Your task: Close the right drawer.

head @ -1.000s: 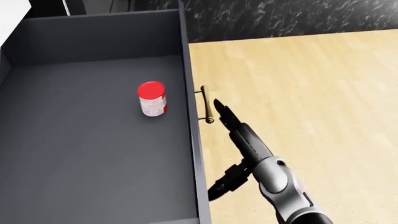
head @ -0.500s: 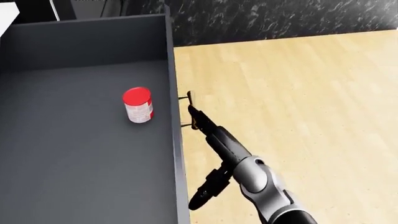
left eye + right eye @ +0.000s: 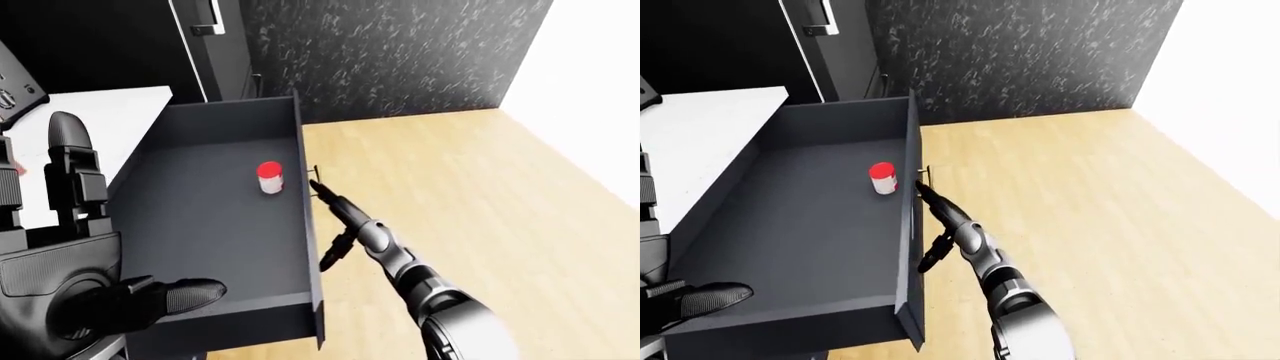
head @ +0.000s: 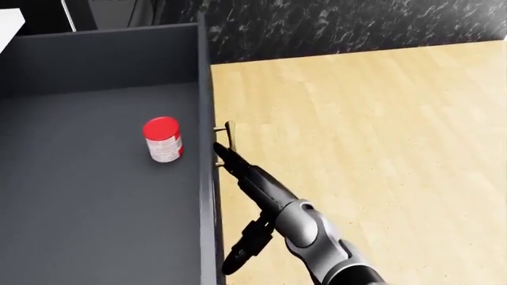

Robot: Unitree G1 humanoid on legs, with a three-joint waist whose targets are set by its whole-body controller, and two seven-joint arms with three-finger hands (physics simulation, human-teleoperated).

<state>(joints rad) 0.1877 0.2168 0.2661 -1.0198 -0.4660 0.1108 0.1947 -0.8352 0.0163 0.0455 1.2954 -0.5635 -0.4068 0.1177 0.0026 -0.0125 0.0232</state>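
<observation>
The right drawer [image 4: 204,89] stands pulled out, a dark grey box that fills the left of the head view. A small can with a red lid [image 4: 162,139] stands upright on its floor. On the drawer's front panel sits a short brass handle [image 4: 229,135]. My right hand [image 4: 252,184] reaches in from the bottom, open, fingers stretched straight. Its fingertips [image 4: 221,152] touch the front panel at the handle, between its two posts, and the thumb hangs down apart. My left hand [image 3: 110,255] is raised at the left-eye view's lower left, open and holding nothing.
A white counter [image 3: 100,120] lies left of the drawer. Behind it stand a black marbled wall [image 3: 400,52] and a dark tall unit with a bar handle [image 3: 205,30]. Light wood floor [image 4: 380,148] spreads to the right, up to a white wall [image 3: 600,75].
In the head view the drawer front and the can have shifted left. My right hand followed, and its fingertips went from beside the handle to against the front panel.
</observation>
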